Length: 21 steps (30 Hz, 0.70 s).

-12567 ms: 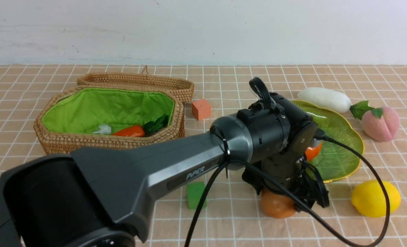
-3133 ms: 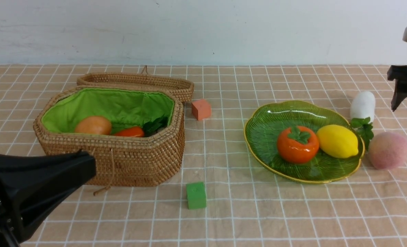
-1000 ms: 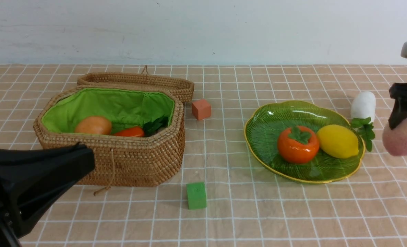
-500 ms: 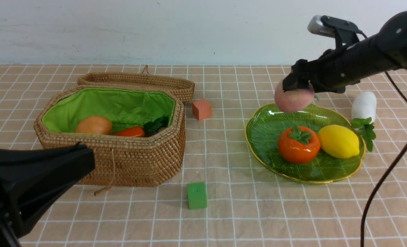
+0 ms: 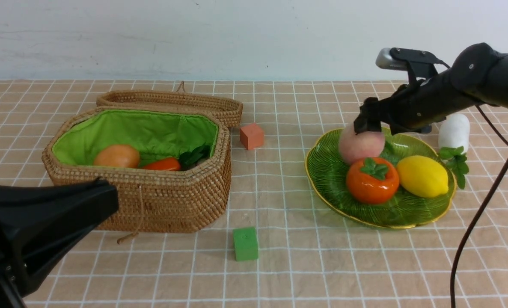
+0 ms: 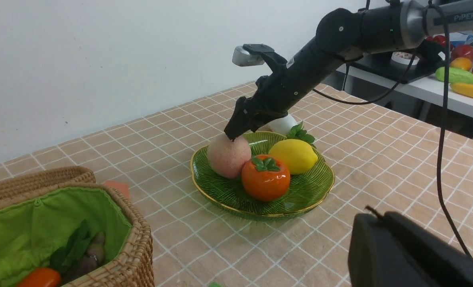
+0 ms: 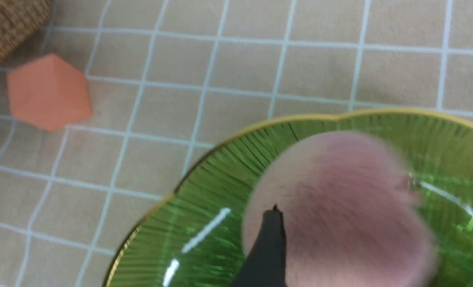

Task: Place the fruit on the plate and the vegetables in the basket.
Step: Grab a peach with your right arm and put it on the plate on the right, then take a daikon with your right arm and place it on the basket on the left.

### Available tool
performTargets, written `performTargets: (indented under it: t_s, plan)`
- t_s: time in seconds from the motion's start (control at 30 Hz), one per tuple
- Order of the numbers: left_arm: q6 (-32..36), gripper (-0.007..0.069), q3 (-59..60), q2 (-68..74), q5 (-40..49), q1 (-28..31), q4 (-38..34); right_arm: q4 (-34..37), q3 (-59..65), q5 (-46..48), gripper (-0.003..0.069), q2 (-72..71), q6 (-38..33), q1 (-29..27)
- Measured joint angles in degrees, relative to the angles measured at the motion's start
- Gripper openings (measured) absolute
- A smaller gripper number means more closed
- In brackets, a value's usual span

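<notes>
The left gripper (image 6: 373,223) hangs closed and empty by the near left corner of the desk (image 5: 279,273), well apart from every fruit. Further right, the peach (image 5: 360,145) lies on the far left part of the plate (image 5: 328,179), directly under the right gripper (image 5: 368,127). That gripper's jaws stand wide open astride the peach. One fingertip (image 7: 272,239) is at the top of the fruit and the other is clear of it, so nothing is gripped.

The right arm reaches in from the desk's right edge, slanting down and leftward over the plate's far rim.

The basket (image 5: 164,201), with its lid (image 5: 172,102) laid open behind it, holds the potato (image 5: 117,156) and the carrot (image 5: 161,164) against its green lining. The orange cube (image 5: 251,136) and the green cube (image 5: 245,244) sit on the desk between basket and plate. On the plate, the peach touches the persimmon (image 5: 372,180), and the lemon (image 5: 422,176) lies just beside the persimmon on the right. The white radish (image 5: 454,131) lies on the desk just beyond the plate's far right rim.
</notes>
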Motion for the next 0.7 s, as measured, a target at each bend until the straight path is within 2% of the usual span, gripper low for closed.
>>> performTargets:
  t_s: [0.13,0.23,0.27,0.33,0.43,0.57,0.7]
  plan:
    - [0.16,0.0009,0.00,0.00,-0.62,0.00,-1.33,-8.20,0.00,3.16,0.0668,-3.65,6.86,-0.61]
    - [0.16,0.0009,0.00,0.00,-0.77,0.00,-1.60,-14.05,-0.42,6.67,0.0607,-6.22,13.52,-2.54]
    - [0.16,0.0009,0.00,0.00,-0.76,0.00,-1.60,-14.05,-0.51,6.93,0.0601,-6.22,14.05,-2.54]
    - [0.17,0.0009,0.00,0.00,-0.83,0.00,-1.60,-17.28,-2.18,9.81,0.0541,-6.84,19.66,-5.21]
    - [0.17,0.0008,0.00,0.00,-0.83,0.00,-1.61,-19.04,-5.28,12.46,0.0505,-5.06,22.80,-9.20]
    - [0.17,0.0008,0.00,0.00,-0.89,0.00,-1.61,-18.95,-9.56,13.63,0.0527,-0.59,23.88,-11.82]
    - [0.17,0.0008,0.00,0.00,-1.06,0.00,-1.61,-17.71,-16.52,13.98,0.0597,7.08,24.22,-13.53]
